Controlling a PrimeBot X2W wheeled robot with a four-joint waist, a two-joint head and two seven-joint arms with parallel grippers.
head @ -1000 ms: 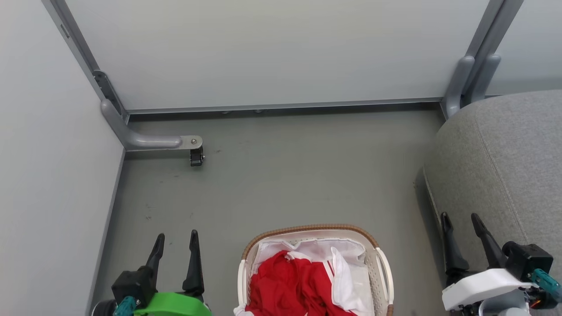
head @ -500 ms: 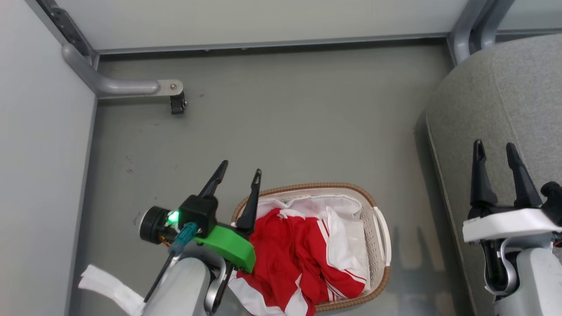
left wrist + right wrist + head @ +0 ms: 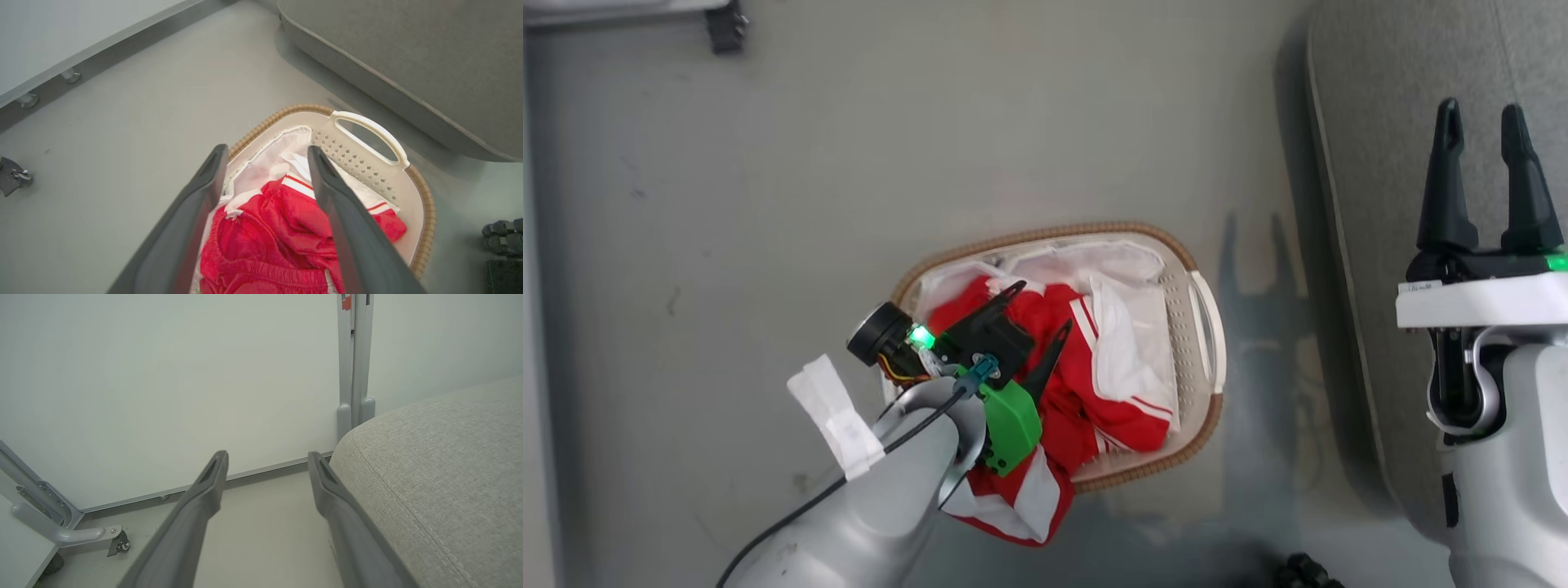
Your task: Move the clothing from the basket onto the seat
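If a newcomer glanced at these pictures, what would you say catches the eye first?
The bright red and white sports clothing heaped in the oval cream-white perforated plastic basket with a brown woven rim stands out, mid head view. The left hand hangs open over it; the large grey fabric seat cushion lies at the right, by the open right hand.
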